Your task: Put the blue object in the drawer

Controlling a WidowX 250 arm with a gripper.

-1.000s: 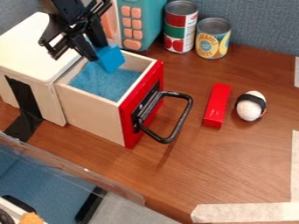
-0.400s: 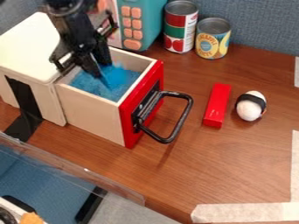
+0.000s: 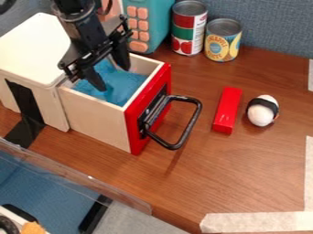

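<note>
From where I stand, tabletop (image 3: pixel 226 173): teal toy (image 3: pixel 158 20) with salmon buttons, 12 o'clock. Red-green can (image 3: pixel 188 28) just beside it; yellow-label can (image 3: pixel 222 41), 1 o'clock. Red block (image 3: pixel 227 110) lying flat, 3 o'clock; white egg-shaped thing (image 3: pixel 261 114), black band, just beyond. Pale tape (image 3: pixel 256 222), 5 o'clock.

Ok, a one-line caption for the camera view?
Black gripper, fingers spread, over the open red-fronted drawer, blue object inside.
</note>
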